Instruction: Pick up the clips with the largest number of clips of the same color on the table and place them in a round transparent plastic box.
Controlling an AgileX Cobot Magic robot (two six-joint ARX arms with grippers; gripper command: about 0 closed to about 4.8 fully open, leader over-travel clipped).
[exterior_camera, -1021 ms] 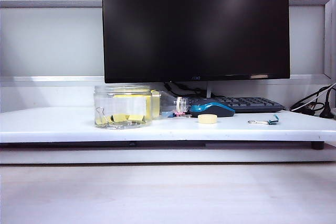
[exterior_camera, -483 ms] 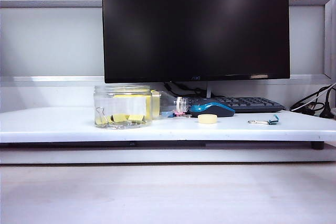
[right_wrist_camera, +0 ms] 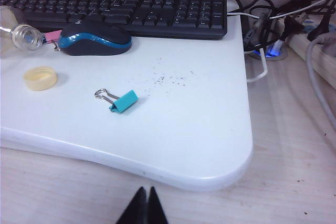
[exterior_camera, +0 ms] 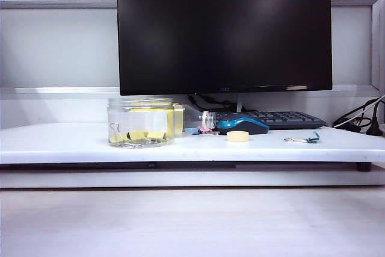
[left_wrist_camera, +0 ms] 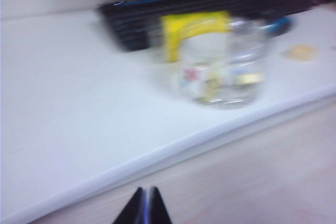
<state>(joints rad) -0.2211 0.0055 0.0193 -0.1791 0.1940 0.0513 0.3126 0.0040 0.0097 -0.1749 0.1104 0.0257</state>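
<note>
We count two yellow clips (exterior_camera: 146, 135) clearly inside the jar (exterior_camera: 141, 123), lying on its floor, with silver wire handles beside them; a third cannot be confirmed through the plastic. The jar stands on the white board (exterior_camera: 72, 142), in front of the monitor's left part. In the left wrist view the jar (left_wrist_camera: 220, 64) is blurred and its contents are hard to make out.

Outside the jar we count one teal clip (right_wrist_camera: 122, 101), one pale yellow disc (right_wrist_camera: 40, 77), one mouse (right_wrist_camera: 94, 39), one keyboard (right_wrist_camera: 131, 6) and one clear bottle (right_wrist_camera: 23, 36), cut off at the frame edge.

The left gripper (left_wrist_camera: 145, 208) hangs before the board edge, fingers pressed together, holding nothing. The right gripper (right_wrist_camera: 145, 208) likewise is clenched and empty, near the board's corner. Neither gripper appears in the exterior view.
</note>
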